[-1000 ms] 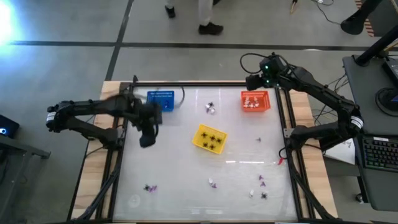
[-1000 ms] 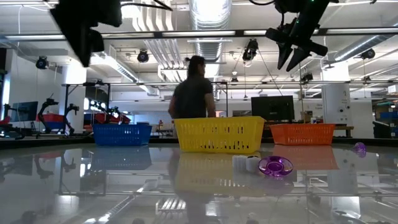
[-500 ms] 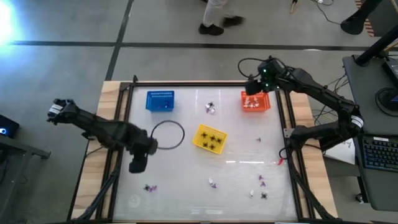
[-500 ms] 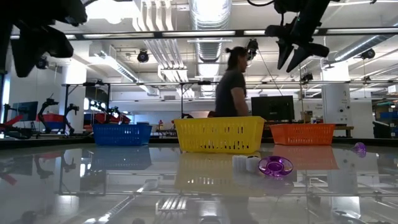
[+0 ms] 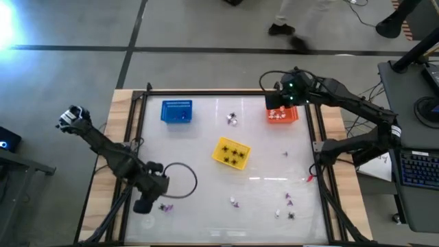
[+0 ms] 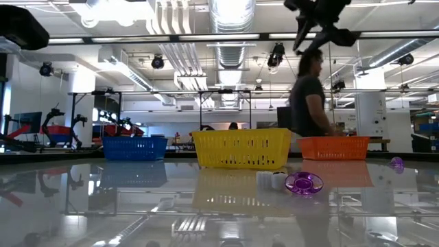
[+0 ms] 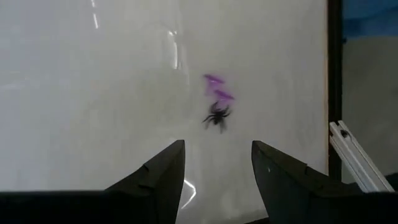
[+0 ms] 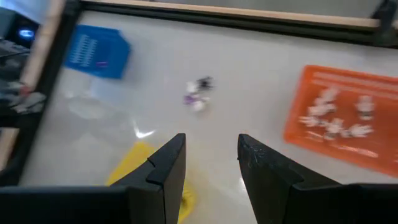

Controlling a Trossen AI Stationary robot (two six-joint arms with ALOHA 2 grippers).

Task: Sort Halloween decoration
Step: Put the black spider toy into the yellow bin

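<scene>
1. Our left hand (image 5: 145, 204) hangs low over the near-left corner of the desk (image 5: 206, 185), fingers part open with nothing between them.
2. In the left wrist view a black spider (image 7: 216, 117) lies straight ahead of that hand, in line with the gap between the fingers, with two purple bits (image 7: 217, 88) just beyond it. From above, the same cluster (image 5: 165, 206) sits just beside the hand, on its right.
3. The coming move turns on that line, we judge: the spider is ahead and a little off to one side, so a short advance and a drop should bracket it. It has no clear long axis, only legs splayed all round.
4. Our right hand (image 8: 208, 168) is up over the far-right corner, near the orange basket (image 5: 282, 112), which holds white bits (image 8: 339, 118). Its fingers stand apart and carry nothing.
5. The left arm is far nearer this cluster; the right arm is well apart from it.
6. Other pieces lie scattered: black spiders in the yellow basket (image 5: 230, 152), a small group (image 5: 232, 119) between the blue basket (image 5: 177, 111) and the orange one, and more bits (image 5: 288, 204) near the front right.
7. Hard to make out: whether the spider touches the purple bits and what the blue basket holds. In the low view the left hand is cut off at the left edge.
</scene>
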